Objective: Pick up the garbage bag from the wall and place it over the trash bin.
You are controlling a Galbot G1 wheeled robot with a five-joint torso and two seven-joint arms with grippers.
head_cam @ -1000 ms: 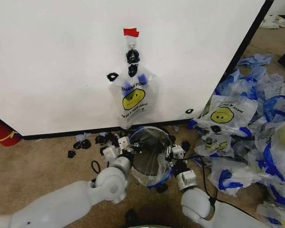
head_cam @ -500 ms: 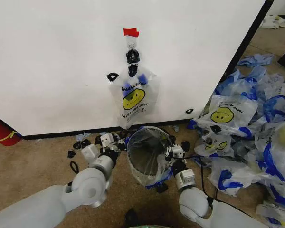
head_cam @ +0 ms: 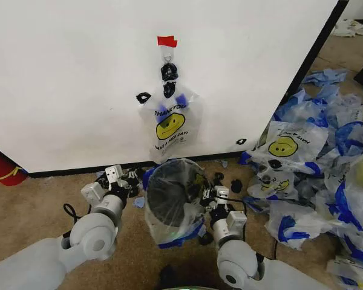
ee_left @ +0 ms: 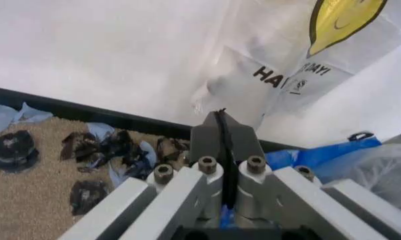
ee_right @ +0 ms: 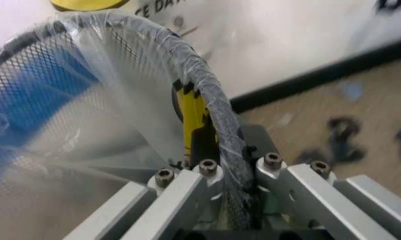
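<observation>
two grippers: right gripper (ee_right: 217, 200) clamping bagged trash bin (ee_right: 207, 100) rim, left gripper (ee_left: 222, 131) closed

A heap of spare smiley bags (head_cam: 314, 175) covers the tan carpet (head_cam: 36, 205) well out beyond the right gripper (head_cam: 213, 194), and a red object (head_cam: 3, 168) sits far past the left gripper (head_cam: 124, 180).

The small round black mesh trash bin (head_cam: 173, 162), with a thin see-through plastic garbage bag (head_cam: 169, 226) in and over it, stands between the grippers. Its rim lies clamped inside the right gripper (head_cam: 207, 196) jaws and just beside the pressed-together left gripper (head_cam: 133, 177) jaws. Ahead of both jaws stands the large flat white wall panel (head_cam: 66, 78). A second like bag (head_cam: 170, 124) hangs on it above the bin. A heap of the same plastic bags (head_cam: 314, 169) lies well off to the right jaws' outer side.
</observation>
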